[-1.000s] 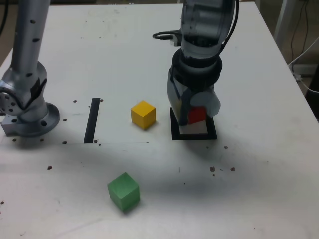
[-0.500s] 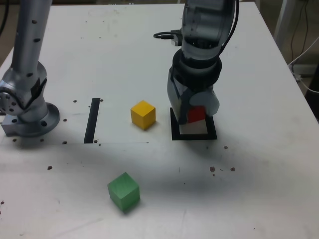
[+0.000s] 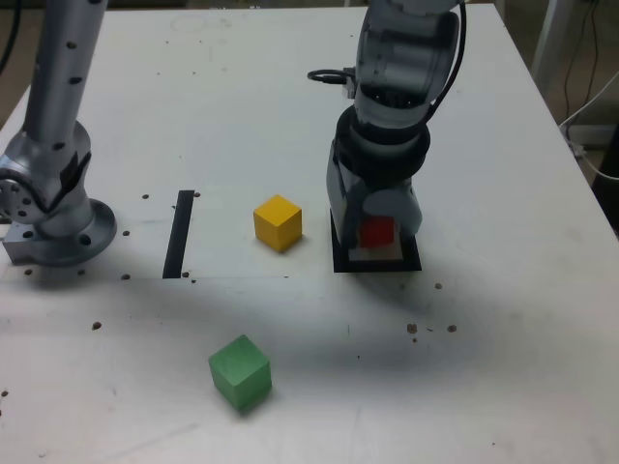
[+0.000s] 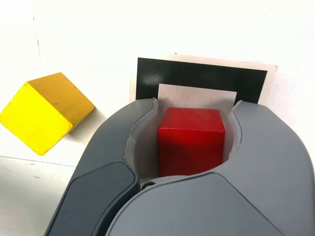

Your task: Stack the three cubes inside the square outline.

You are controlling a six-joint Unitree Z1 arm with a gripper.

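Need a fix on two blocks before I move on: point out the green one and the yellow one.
Green cube (image 3: 240, 373): exterior view, on the middle of its visible faces.
Yellow cube (image 4: 35, 119): wrist view, on its brighter face.

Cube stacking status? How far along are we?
Done: no stack visible. In hand: red cube between the gripper's jaws, at the square outline; can't tell whether it's touching down. Left: yellow cube and green cube both sit outside the outline, waiting to be stacked.
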